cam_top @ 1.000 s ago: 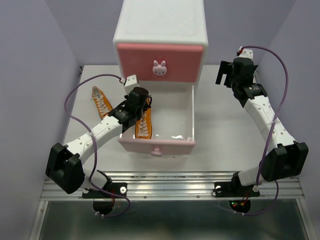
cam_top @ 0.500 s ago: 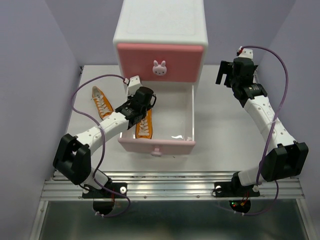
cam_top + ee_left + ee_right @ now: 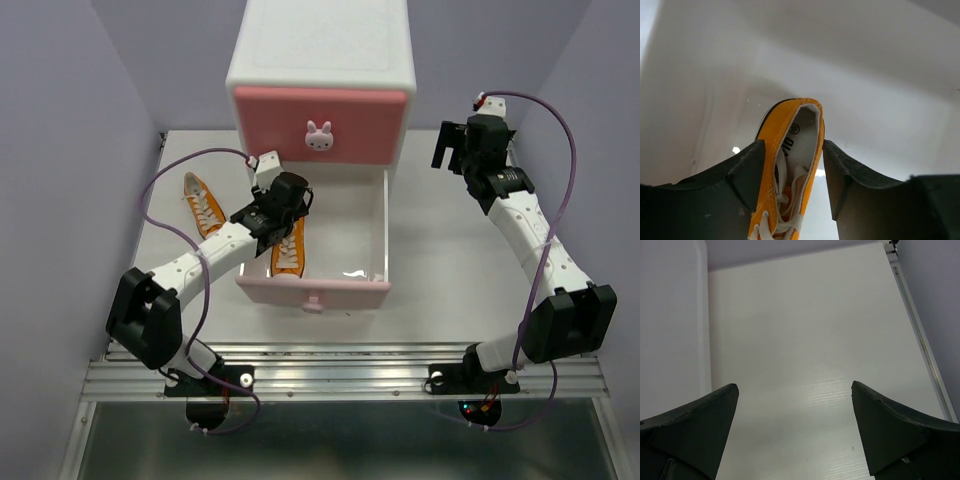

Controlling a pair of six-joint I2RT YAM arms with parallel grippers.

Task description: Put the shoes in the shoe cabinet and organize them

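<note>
– Left hand (image 3: pixel 793 155), state?

– Part spread, low over the bottom drawer (image 3: pixel 330 291), which stands open toward the arms. Fingers (image 3: pixel 730 195) straddle the heel of an orange shoe (image 3: pixel 287 252), one close on each side. Cannot tell if the pads touch the canvas. No squeeze seen.

– How does that shoe lie?

– Sole down on the drawer floor, by the left wall, running front to back. Mouth faces up. White laces show in the wrist view.

– Anything else near it?

– Second shoe (image 3: pixel 203 205), also orange, on the bench (image 3: pixel 440 250) left of the drawer. Apart from the drawer, mouth up, set at a slant.

– Right hand (image 3: pixel 793 386)?

– Spread wide, gripping nothing. Hangs over the bench to the right of the cabinet (image 3: pixel 320 50), well apart from the shoes. Only bench top shows between its fingers in the wrist view, with the cabinet's white side wall at the left edge.

– Far end?

– Cabinet sits at the back of the bench, white box. Top front (image 3: pixel 360 125) is darker pink and closed, with a bunny knob (image 3: pixel 319 137) at its middle.
</note>
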